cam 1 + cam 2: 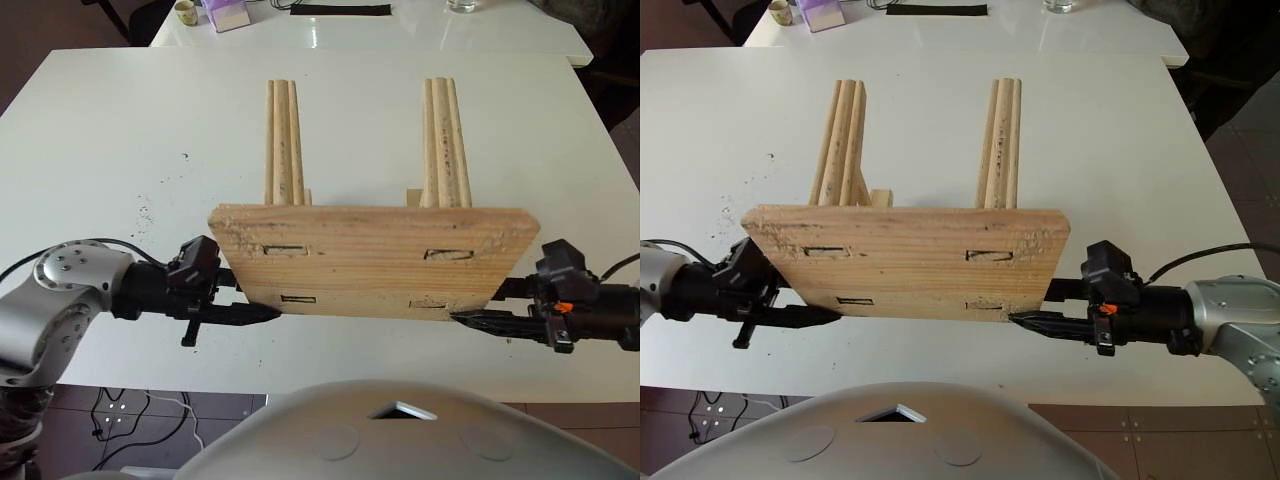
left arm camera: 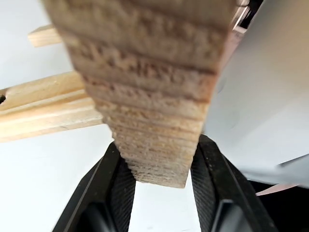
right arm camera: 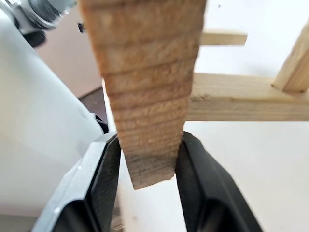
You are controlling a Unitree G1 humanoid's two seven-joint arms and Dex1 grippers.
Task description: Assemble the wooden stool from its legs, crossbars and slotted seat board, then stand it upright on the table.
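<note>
Seat board (image 1: 370,255) held on edge at the near side of the white table (image 1: 120,130), left gripper (image 1: 262,306) clamped on its left end, right gripper (image 1: 470,312) on its right end, legs (image 1: 283,140) pointing far.

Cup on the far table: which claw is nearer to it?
Left. The left claw holds the left end of the seat board, toward the cup; the right claw holds its right end.

Open table (image 1: 360,130) strip between stool legs (image 1: 283,140)

seat (image 1: 375,255): pale board, four slots, standing on edge
legs (image 1: 283,140): two groups behind seat, stretched away along table (image 1: 100,150)
</note>
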